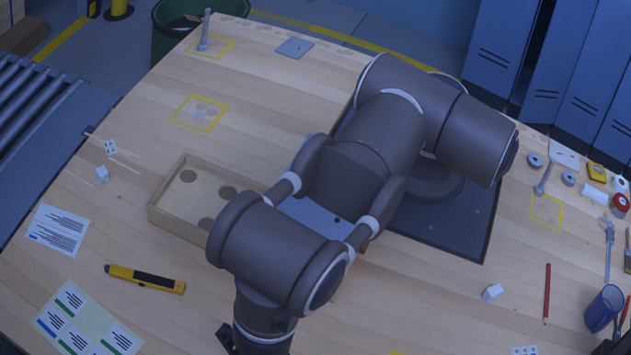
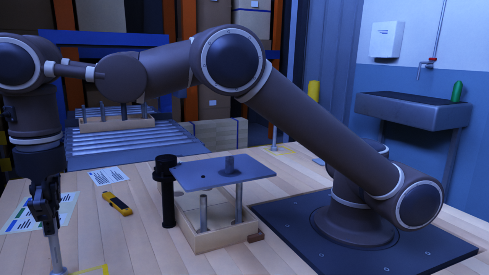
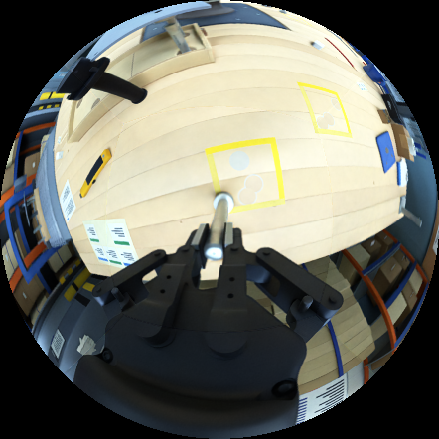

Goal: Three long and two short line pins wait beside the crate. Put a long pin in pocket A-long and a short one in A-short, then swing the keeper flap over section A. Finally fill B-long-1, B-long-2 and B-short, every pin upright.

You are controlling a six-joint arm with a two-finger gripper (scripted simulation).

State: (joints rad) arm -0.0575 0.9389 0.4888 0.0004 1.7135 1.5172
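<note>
A long metal pin (image 2: 54, 251) (image 3: 218, 226) stands upright on its base at the edge of a yellow-outlined square (image 3: 246, 174) near the table's front corner, and my gripper (image 2: 49, 229) (image 3: 214, 244) has closed around its upper end and grips it. The wooden crate (image 2: 215, 219) (image 1: 193, 197) sits mid-table, with a long pin (image 2: 238, 202) and a short pin (image 2: 203, 212) upright in it. The blue keeper flap (image 2: 222, 171) lies level over them on its black post (image 2: 167, 191). Another long pin (image 1: 203, 30) stands at the far corner, and a pin (image 1: 544, 177) stands near the tools.
A blue cup (image 1: 602, 308) stands among tools at the right edge. A yellow utility knife (image 2: 117, 204) (image 1: 145, 278) and label sheets (image 2: 25, 213) lie near my gripper. My arm hides part of the crate in the side camera. A roller conveyor (image 2: 130, 136) carries another crate of pins.
</note>
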